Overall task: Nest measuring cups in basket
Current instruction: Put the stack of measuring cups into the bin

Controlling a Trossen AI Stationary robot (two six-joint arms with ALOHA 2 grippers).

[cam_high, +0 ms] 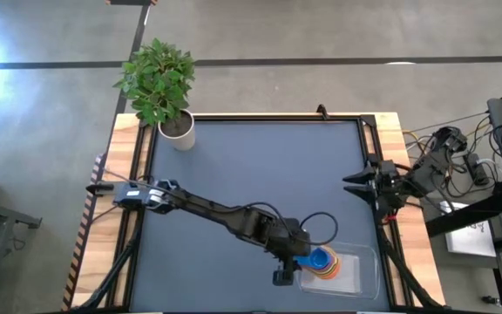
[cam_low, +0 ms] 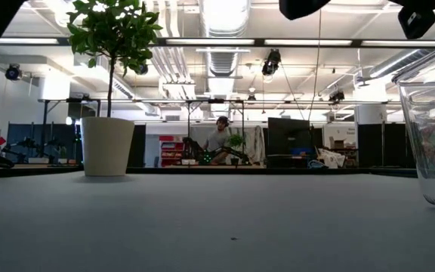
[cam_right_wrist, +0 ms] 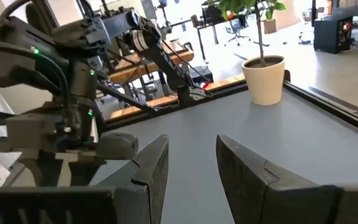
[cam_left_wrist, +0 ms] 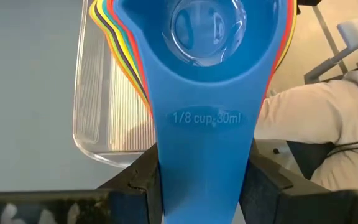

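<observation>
High view: blue measuring cup (cam_high: 320, 259) atop nested coloured stack held above clear basket (cam_high: 366, 277), near bench (cam_high: 251, 174) front edge; potted plant (cam_high: 159, 83) at far corner.

Left wrist view: left claw (cam_left_wrist: 204, 186) clamped on blue cup's flat handle.

Right wrist view: right claw (cam_right_wrist: 192, 163) empty, fingers slightly parted, at bench's right edge.

A: How many measuring cups?
B: One blue cup (cam_left_wrist: 204, 93) between the left gripper's (cam_left_wrist: 201, 186) fingers; beyond them, stacked coloured rims I can't count. One basket (cam_high: 364, 277), one plant pot (cam_high: 178, 133).
</observation>
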